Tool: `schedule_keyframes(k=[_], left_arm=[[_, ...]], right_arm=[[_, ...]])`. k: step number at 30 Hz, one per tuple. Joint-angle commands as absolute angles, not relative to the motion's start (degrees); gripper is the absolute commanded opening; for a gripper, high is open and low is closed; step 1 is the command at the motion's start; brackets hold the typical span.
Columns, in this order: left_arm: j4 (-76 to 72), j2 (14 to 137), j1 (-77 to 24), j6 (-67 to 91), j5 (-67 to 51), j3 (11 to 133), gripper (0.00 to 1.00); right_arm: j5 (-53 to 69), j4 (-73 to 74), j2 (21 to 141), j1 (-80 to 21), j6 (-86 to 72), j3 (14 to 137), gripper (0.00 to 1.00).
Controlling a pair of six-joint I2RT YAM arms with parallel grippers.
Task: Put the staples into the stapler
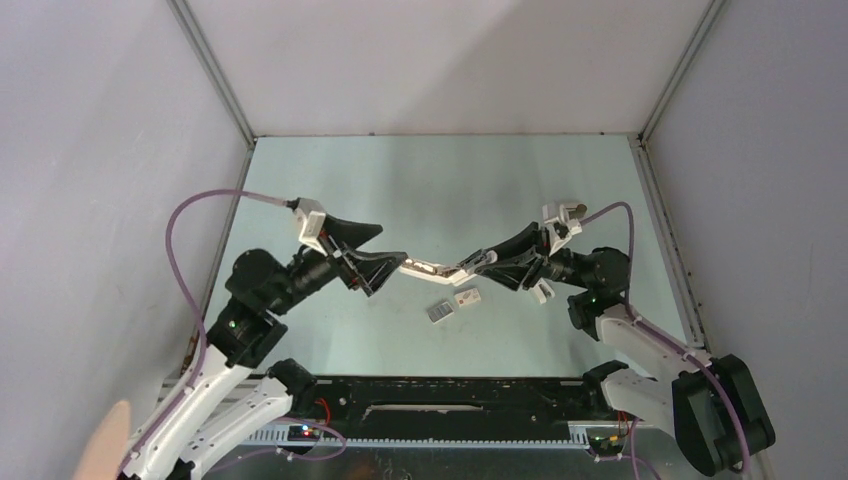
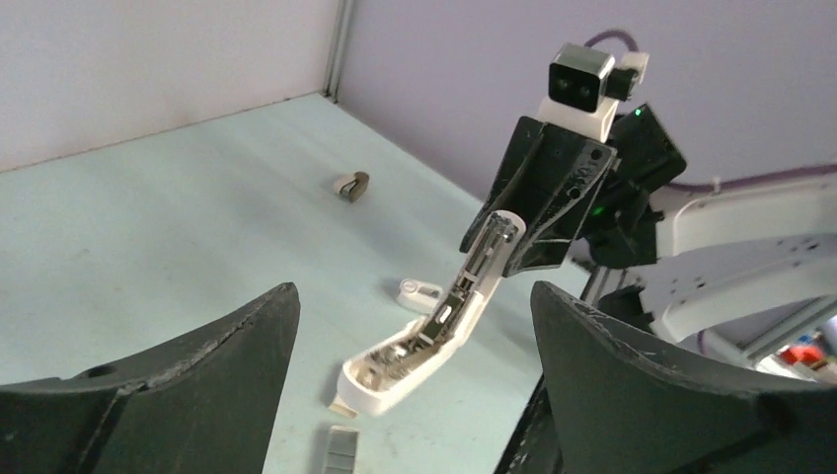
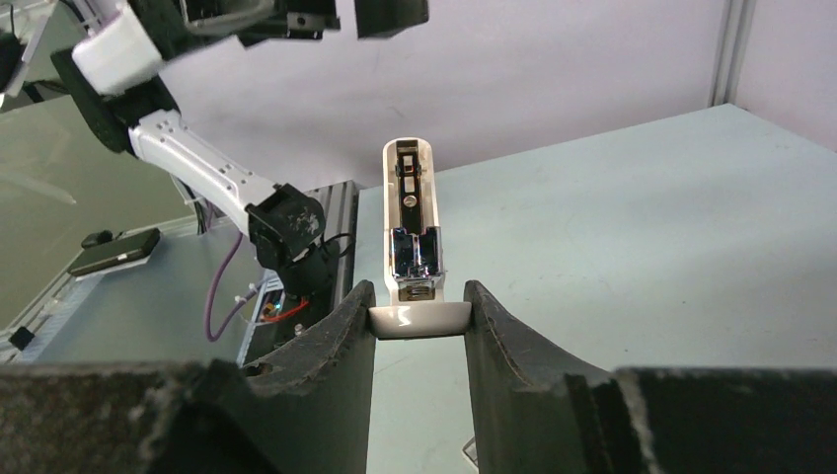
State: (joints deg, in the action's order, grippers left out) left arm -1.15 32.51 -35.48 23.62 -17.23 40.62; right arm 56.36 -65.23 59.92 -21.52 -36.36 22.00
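Staples (image 1: 440,312): one small flat grey block, flat on the table (image 1: 430,190) toward the near edge. It sat just on the near side of the stapler, apart from it, and neither gripper touched it.

Left arm (image 1: 250,300): black and white, reaching in from the near-left corner. A purple cable (image 1: 180,250) looped above it.

Left gripper (image 2: 415,288): jaws spread wide and holding nothing. Its fingers (image 2: 197,375) stood well apart in the left wrist view. The stapler's free end showed between and beyond them, with no contact.

Stapler (image 1: 432,268): white body, hinged open, with the metal channel exposed along its length. It spanned the gap between the two grippers, was gripped at one end only, and sat tilted in the left wrist view.

Printed box (image 1: 466,297): small, white, about the size of the staples. It lay just beside them on their right, on the table.

Right gripper (image 3: 419,301): jaws clamped on the rounded white end of the stapler, one finger pressed to each side.

Whitish piece (image 1: 541,292): small, on the table close under the right gripper. What it was could not be told.

Small dark-and-pale object (image 2: 352,186): on the table well beyond the stapler in the left wrist view. It was too small to identify.

Right arm (image 1: 640,340): reaching in from the near-right corner, with a wrist camera (image 1: 562,216) on top.
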Motion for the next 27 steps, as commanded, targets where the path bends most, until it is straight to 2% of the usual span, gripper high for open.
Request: schedule_keyframes(k=[1,11,18,27], left_arm=[[14.8,40.0,-35.5,11.7,-23.3,49.2,0.90],[21.7,51.5,-44.7,-6.2,-25.8,58.8,0.88],[22.0,56.2,-47.7,-13.3,-30.3,59.6,0.82],[22.7,59.4,-50.3,-17.1,-28.5,58.9,0.56]], right_arm=[[56.6,-67.5,61.1,-23.7,-31.7,24.0,0.00],[59.2,-74.6,65.7,-27.6,-30.2,24.8,0.00],[60.5,-76.9,68.1,-29.6,-30.3,26.5,0.00],[61.0,-77.4,67.8,-30.1,-29.9,26.7,0.00]])
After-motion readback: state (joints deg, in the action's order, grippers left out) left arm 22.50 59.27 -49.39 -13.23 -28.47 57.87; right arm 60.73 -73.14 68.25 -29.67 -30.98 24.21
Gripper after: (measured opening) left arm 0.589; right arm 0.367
